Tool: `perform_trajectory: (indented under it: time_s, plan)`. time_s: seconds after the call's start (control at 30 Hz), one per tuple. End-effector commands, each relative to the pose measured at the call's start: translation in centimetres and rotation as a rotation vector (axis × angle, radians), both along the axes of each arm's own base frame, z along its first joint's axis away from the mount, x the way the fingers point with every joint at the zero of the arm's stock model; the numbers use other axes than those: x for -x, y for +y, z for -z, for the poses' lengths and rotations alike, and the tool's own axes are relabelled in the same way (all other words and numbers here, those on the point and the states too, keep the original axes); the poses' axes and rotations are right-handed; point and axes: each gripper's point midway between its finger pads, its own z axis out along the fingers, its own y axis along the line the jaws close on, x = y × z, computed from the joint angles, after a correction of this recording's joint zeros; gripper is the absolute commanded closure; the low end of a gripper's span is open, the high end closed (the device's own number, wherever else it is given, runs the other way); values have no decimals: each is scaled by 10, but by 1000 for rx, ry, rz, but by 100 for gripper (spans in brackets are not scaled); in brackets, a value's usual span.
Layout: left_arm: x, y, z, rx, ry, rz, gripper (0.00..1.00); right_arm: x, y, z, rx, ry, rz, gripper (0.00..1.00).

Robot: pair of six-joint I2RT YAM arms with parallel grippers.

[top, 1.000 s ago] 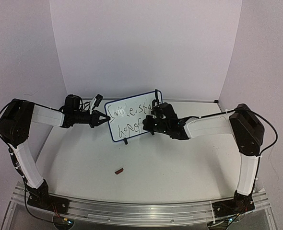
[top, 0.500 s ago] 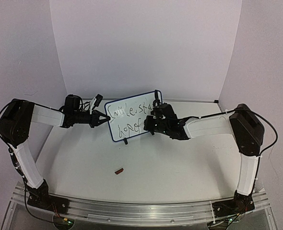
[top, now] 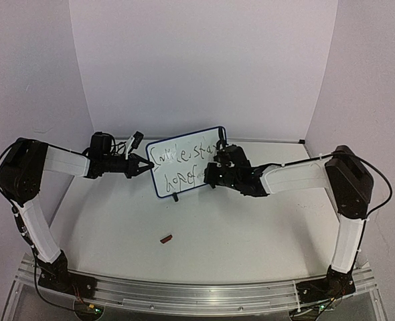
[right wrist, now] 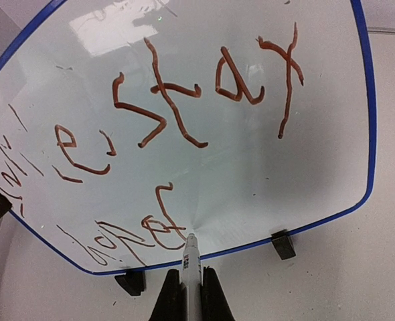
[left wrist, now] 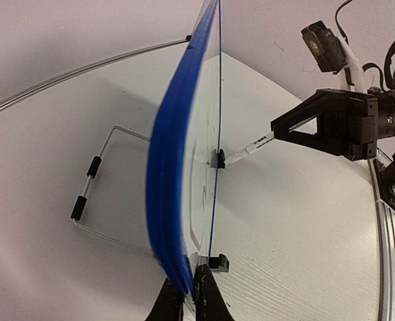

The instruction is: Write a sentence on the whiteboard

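White tabletop (top: pixel 251 227) carried at its far edge the blue-framed whiteboard (right wrist: pixel 284 167); left gripper (left wrist: pixel 187 295) clamped its side, right gripper (right wrist: pixel 184 297) pinched a white marker (right wrist: pixel 191 257), tip touching the reddish scrawled sentence (right wrist: pixel 171 107) at its end

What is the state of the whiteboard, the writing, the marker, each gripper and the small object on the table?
whiteboard: upright, clamped at one edge.
sentence: two lines, the lower one ending at the marker tip.
marker: uncapped, tip on the board.
left gripper: shut on the whiteboard's edge.
right gripper: shut on the marker.
small dark object: lying loose on the table, untouched.
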Motion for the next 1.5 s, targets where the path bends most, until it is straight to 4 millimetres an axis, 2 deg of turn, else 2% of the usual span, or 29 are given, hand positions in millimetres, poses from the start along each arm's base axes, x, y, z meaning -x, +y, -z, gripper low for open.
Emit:
perform_trajectory:
  time_s: [0.0,0.67,1.07,1.3,1.47]
  plan:
    - [-6,11,19,-91,-8,-62,100,1,-11,-44,-40,-85,34,100]
    - [-6,11,19,-90,-8,-62,100,-13,8,-31,-33,-72,7,100]
    - [-6,11,19,-91,-8,-62,100,-15,5,-14,-9,-36,23,100]
    - [-6,11,18,-91,-9,-62,100,-13,2,4,21,1,26,100]
    - [-6,11,19,-91,-7,-63,100,-12,0,7,34,7,31,100]
